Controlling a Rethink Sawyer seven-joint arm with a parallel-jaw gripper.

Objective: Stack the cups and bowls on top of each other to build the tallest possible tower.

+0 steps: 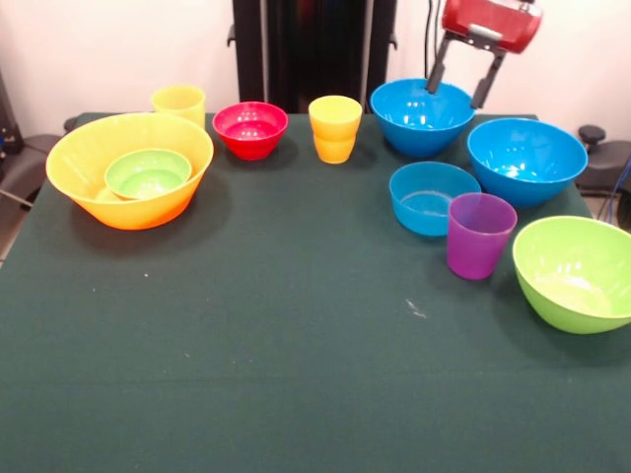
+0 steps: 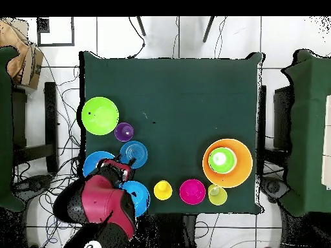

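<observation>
Your gripper [image 1: 460, 87] hangs at the far right of the bench [image 1: 296, 335], its two fingers spread wide. Both fingers hang in the air, well above the rims of the large blue bowls. It pinches nothing.

Look at how crowded that corner is. The two large blue bowls sit almost rim to rim. Just in front of them you have the shallow blue bowl [image 1: 432, 197], and the purple cup [image 1: 479, 235] stands upright right beside it, nearly touching. The lime green bowl [image 1: 576, 272] lies at the right edge, close to the purple cup.

Along the far edge you will find a yellow cup [image 1: 334, 128] that appears to be two cups nested, then the small red bowl [image 1: 249, 129], then another yellow cup [image 1: 178, 101] behind the rim of the orange-yellow bowl [image 1: 99, 163].

The tower so far is at the left: the orange-yellow bowl with the small green bowl [image 1: 148, 173] resting inside it. It stands well apart from the gripper, with the red bowl and yellow cups between them along the far edge.

The near half of the bench carries nothing but its green cloth.
</observation>
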